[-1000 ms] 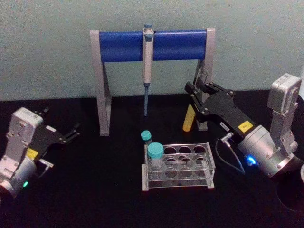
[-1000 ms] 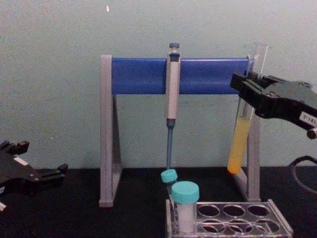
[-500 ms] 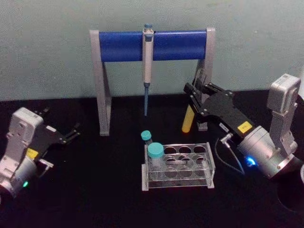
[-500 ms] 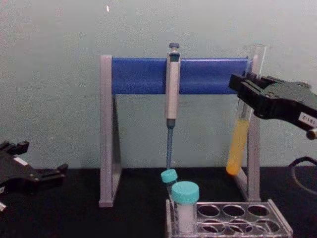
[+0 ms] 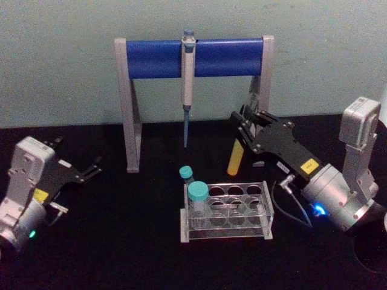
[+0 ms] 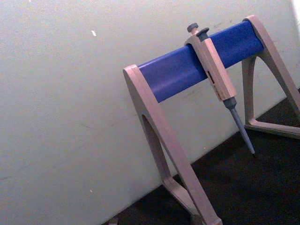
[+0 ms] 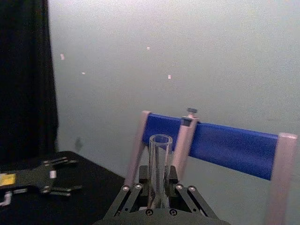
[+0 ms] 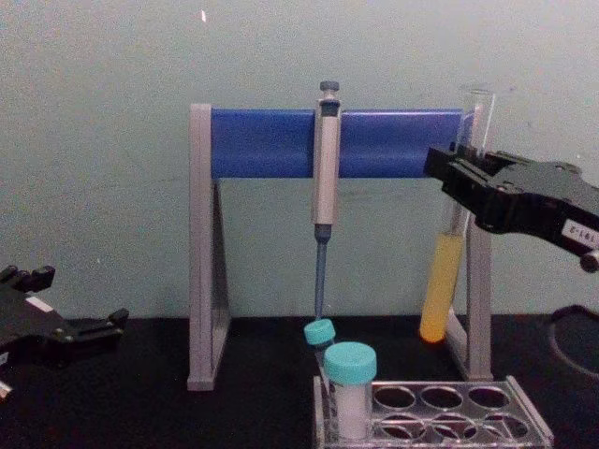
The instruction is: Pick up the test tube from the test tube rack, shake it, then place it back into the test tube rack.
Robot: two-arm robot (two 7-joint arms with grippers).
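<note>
The test tube (image 8: 438, 281), the only one, hangs slightly tilted above the tabletop (image 5: 121, 241), beyond the far right corner of the single test tube rack (image 5: 242, 225). The right end effector (image 8: 452, 176) pinches its clear upper part, with yellow-orange liquid below. Two teal-capped vials are at the rack's left end: one (image 5: 197, 193) stands in the near corner and one (image 5: 185, 173) is at the far corner. One pipette (image 5: 188, 78) hangs on the blue-barred stand (image 5: 154, 57). The left end effector (image 5: 91, 169) rests far left, fingers spread.
</note>
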